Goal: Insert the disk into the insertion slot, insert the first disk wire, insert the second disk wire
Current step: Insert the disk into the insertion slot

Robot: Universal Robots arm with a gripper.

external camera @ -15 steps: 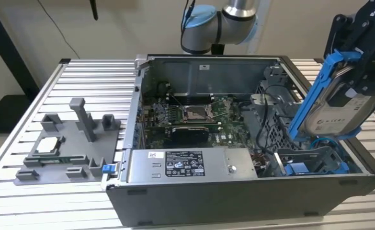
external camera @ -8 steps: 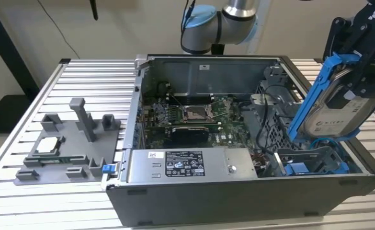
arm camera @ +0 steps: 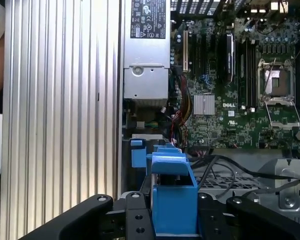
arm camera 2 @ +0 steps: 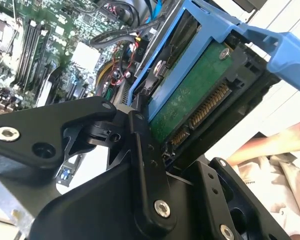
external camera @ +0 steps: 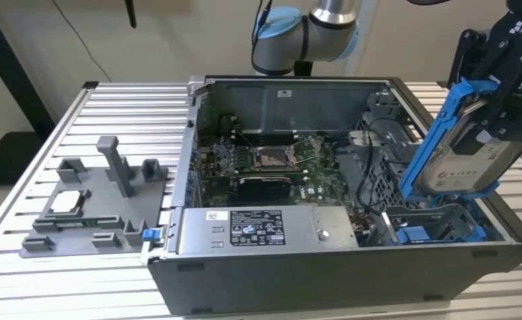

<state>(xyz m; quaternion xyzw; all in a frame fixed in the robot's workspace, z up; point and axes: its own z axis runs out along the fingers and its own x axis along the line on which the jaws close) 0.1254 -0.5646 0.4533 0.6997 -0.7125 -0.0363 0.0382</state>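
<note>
Basically, the gripper (external camera: 499,110) had the disk (external camera: 461,157) clamped, with fingers closed on both flat sides of the blue caddy and not opened beyond the disk's thickness. The disk stood on end, tilted, with its white label facing the exterior camera and its top end up between the fingers.

The disk's lower end hung directly below the gripper, just over the insertion slot (external camera: 439,223). The slot had no disk in it, and the blue fittings showed at its bottom. Whether the caddy's lower edge touched the bay rim couldn't be told.

In the second wrist view, the disk (arm camera 2: 190,100) showed its green board and connector row. The black fingers (arm camera 2: 142,165) pressed against the caddy frame.

In the first wrist view, the blue caddy end (arm camera: 172,200) sat between the gripper links (arm camera: 172,222).

The computer case (external camera: 332,280) lay open under the gripper. The motherboard (external camera: 270,160) was off to the side of the gripper, deeper in the case. The power supply (external camera: 261,230) sat along the case's near wall, beside the slot. Loose black cables (arm camera: 215,170) ran just past the caddy tip.

A grey fixture (external camera: 92,207) sat well apart from the gripper on the slatted table (external camera: 127,93), on the far side of the case.
</note>
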